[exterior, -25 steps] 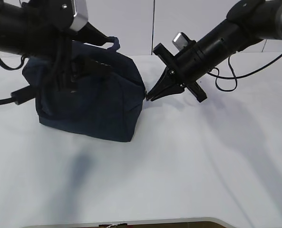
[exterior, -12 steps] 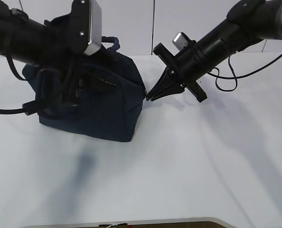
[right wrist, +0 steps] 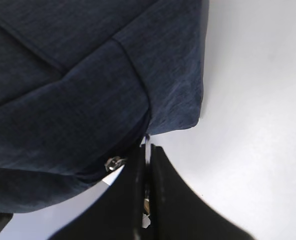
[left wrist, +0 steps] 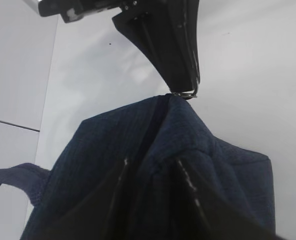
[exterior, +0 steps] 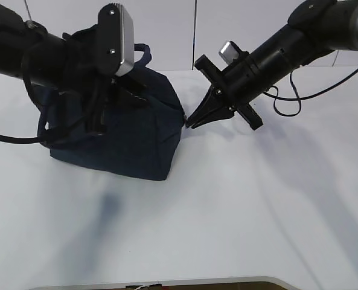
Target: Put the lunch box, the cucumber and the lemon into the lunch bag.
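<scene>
Exterior view: left hand (exterior: 115, 99) higher than before

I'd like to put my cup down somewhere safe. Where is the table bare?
The wide white stretch of table in front of the lunch bag lies bare. It is crowded behind: the left gripper at the bag's top, the right gripper pinching its corner.
</scene>
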### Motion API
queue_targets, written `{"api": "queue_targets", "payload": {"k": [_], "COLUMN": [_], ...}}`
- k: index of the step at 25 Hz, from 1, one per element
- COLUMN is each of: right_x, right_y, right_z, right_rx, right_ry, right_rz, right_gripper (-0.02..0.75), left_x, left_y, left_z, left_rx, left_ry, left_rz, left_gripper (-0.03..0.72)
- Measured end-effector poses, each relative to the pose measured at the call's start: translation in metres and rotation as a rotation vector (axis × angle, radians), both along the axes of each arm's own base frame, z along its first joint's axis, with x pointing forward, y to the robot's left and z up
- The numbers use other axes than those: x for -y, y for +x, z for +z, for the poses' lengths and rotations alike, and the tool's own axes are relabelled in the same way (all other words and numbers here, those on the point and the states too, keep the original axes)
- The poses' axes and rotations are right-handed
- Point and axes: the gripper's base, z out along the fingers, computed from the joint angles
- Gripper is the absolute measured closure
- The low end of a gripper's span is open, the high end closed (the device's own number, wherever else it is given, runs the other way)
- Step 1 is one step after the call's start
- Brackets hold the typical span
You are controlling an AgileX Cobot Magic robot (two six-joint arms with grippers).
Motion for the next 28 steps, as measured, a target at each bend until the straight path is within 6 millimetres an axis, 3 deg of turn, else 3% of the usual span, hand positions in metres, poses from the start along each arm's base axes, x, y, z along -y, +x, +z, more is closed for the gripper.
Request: {"api": "queue_targets", "payload": {"k": [8,21,28], "right_x": [0.000,0.001,0.000], "right_y": [0.000,0.000,0.002], "right_z": [0.000,-0.001,-0.016], "right_rx": [0.000,0.007,-0.027], "right_ry": [0.000,-0.022,-0.031], "right_rz": [0.000,0.004,0.003], "right_gripper": [0.733,0.733,0.733], "left_x": [-0.001,-0.004,-0.004], "left_y": [0.000,0.008,0.008], "left_z": [-0.001,0.002,0.002], "left_rx": [0.015,0.066,0.057], "left_ry": [0.028,0.020,0.002], "left_rz": [-0.012,0.069,0.079], "left_gripper": [0.684,0.692,0.693]}}
